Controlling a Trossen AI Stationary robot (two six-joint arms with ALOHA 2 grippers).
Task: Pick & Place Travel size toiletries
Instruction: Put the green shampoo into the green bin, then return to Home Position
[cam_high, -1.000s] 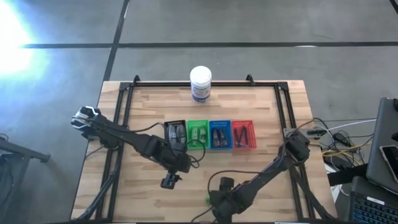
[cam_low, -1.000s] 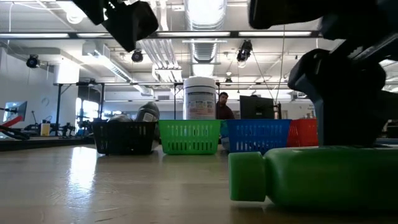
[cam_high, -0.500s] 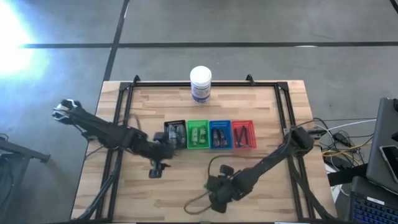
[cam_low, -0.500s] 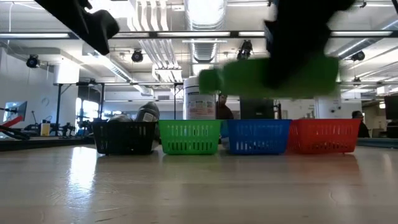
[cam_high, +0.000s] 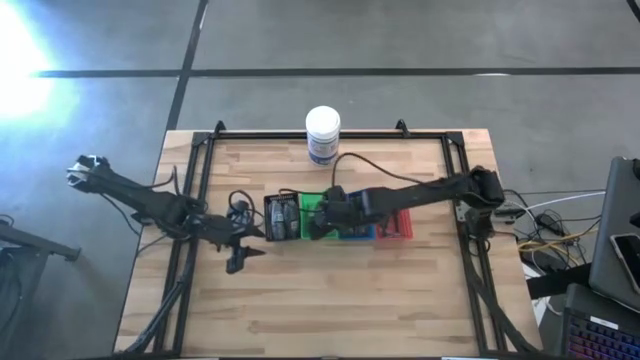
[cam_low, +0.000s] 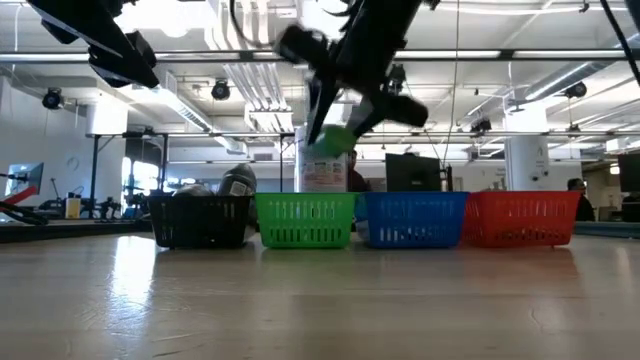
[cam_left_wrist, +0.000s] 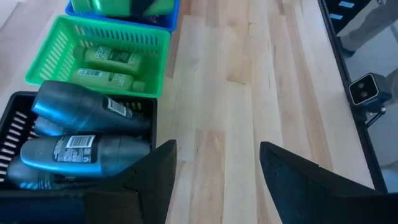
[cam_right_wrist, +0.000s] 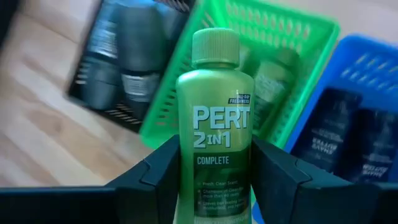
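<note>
bins (cam_high: 337, 217): one row mid-table | jar (cam_high: 322, 135): behind them | bottle (cam_low: 331, 142): apparently above second bin

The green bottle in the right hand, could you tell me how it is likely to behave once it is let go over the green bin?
The green bottle looks round, so it would probably roll if dropped. The right hand clamps its smooth sides, so it may be slippery. The green bin has walls that should stop it.
</note>
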